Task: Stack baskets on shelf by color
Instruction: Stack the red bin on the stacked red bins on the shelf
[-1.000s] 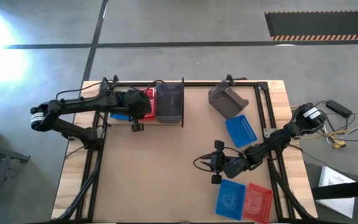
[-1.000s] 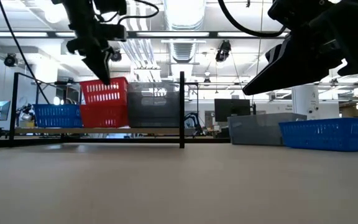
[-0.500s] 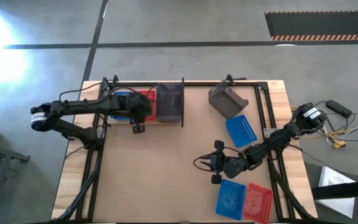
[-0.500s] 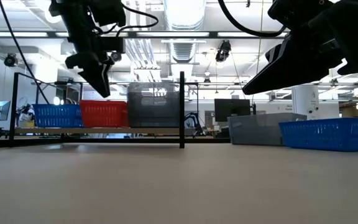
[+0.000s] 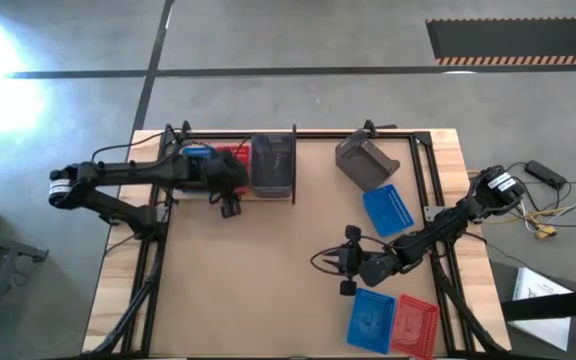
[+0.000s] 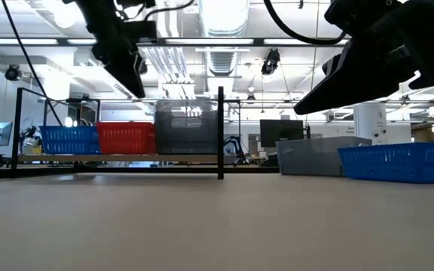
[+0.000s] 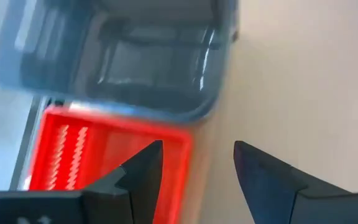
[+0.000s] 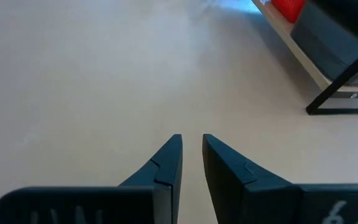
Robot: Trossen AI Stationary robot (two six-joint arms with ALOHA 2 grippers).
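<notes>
On the shelf (image 6: 187, 157) at the table's far left stand three baskets in a row: blue (image 6: 69, 139), red (image 6: 126, 138) and dark grey (image 6: 187, 126), each resting on its bottom. My left gripper (image 7: 194, 155) hangs open above the red basket's (image 7: 98, 158) near edge, touching nothing. My right gripper (image 8: 191, 142) hovers over bare table at the near right, its fingers a narrow gap apart with nothing between them.
A grey basket (image 5: 365, 160) lies tilted at the far right, with a blue one (image 5: 388, 210) near it. At the near right edge lie a blue basket (image 5: 371, 318) and a red one (image 5: 415, 325). A black upright divider (image 6: 221, 132) closes the shelf's right end.
My left gripper has lowered the red basket, which stood raised and tilted, onto the shelf between the blue and grey ones. It has then opened and let go. The red basket now sits level.
</notes>
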